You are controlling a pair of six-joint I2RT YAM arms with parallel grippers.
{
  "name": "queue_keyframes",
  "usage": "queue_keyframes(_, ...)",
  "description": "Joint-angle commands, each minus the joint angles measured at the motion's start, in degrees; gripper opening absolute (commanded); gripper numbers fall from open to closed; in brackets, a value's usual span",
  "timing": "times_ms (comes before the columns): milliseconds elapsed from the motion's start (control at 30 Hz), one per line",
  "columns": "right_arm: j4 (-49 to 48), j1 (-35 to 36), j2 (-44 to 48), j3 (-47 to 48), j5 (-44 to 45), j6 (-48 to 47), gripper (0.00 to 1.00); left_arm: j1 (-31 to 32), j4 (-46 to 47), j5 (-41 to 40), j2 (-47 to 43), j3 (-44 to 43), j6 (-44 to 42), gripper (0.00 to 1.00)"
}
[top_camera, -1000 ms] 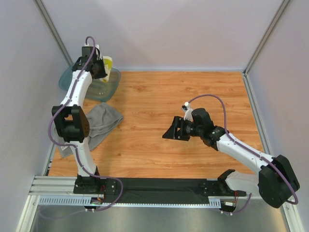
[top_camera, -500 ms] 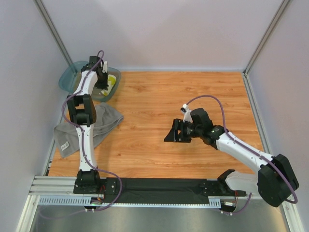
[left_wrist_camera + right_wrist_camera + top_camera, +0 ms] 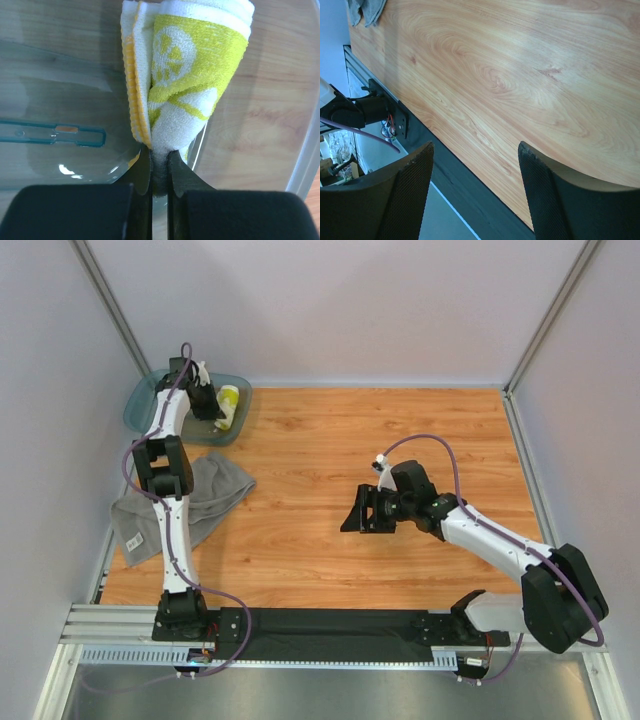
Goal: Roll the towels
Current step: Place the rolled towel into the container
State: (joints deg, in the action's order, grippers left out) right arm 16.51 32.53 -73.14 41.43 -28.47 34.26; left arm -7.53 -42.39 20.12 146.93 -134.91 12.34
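The left hand [image 3: 159, 157] pinches the yellow-and-white cloth [image 3: 192, 70], which bunches just ahead of it over the tub [image 3: 55, 90].

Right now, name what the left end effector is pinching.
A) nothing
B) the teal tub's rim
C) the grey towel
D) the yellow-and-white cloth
D: the left end effector is shut on the yellow-and-white cloth over the teal tub; the grey towel lies apart, untouched.

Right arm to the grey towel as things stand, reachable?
Probably yes, at the side facing it: only bare table lies between the right gripper and the grey towel, jaws open and empty. The left arm crosses over the towel's far part.
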Motion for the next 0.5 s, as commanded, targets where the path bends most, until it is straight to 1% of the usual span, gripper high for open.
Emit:
queue_keyframes(0, -0.08, -0.28, 0.11, 2.78, -1.76, -0.95, 0.69, -0.91, 1.26, 3.7, -2.96, 2.8, 2.69, 0.0)
queue_keyframes(167, 0.18, -0.19, 2.39, 2.43, -2.38, -0.34, 0.69, -0.91, -1.46, 4.31, -6.22, 5.18, 0.32, 0.0)
queue_keyframes(233, 0.54, -0.19, 3.53, 2.08, -2.56, -0.25, 0.69, -0.91, -3.3, 5.98, -6.4, 5.62, -0.21, 0.0)
queue_keyframes(467, 2.12, -0.19, 6.43, 0.49, -2.64, -0.33, 0.69, -0.91, -7.44, 5.89, -5.69, 5.63, -1.88, 0.0)
